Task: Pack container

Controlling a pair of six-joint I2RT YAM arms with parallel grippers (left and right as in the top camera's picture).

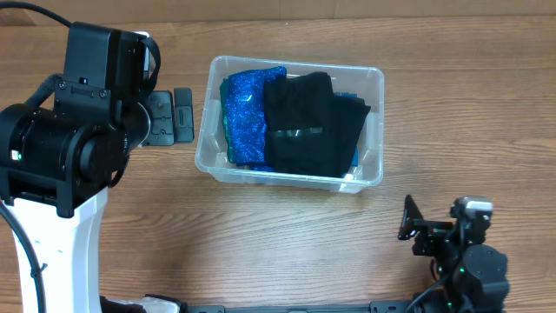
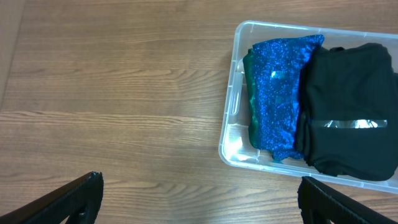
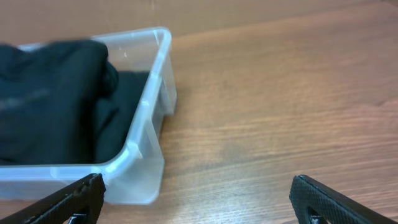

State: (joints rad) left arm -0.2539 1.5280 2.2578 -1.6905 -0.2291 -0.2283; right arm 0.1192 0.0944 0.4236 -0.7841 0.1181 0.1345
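One wooden worktop [image 1: 261, 252] carries the clear container [image 1: 287, 179], which I'd judge light, stiff and slick-walled, best taken by its rim. Inside lies a folded black garment [image 1: 308, 122] overlapping a sparkly blue one [image 1: 248, 109], both soft and limp by the look. That container sits to the right of the left hand [image 2: 202, 202] and ahead and left of the right hand [image 3: 202, 199], each spread wide, pinching nothing.

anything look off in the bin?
Nothing spilled or damaged. The black garment is bunched rather than flat and, in the right wrist view, seems to mound up to about the rim of the container. The blue garment lies flatter beside it.
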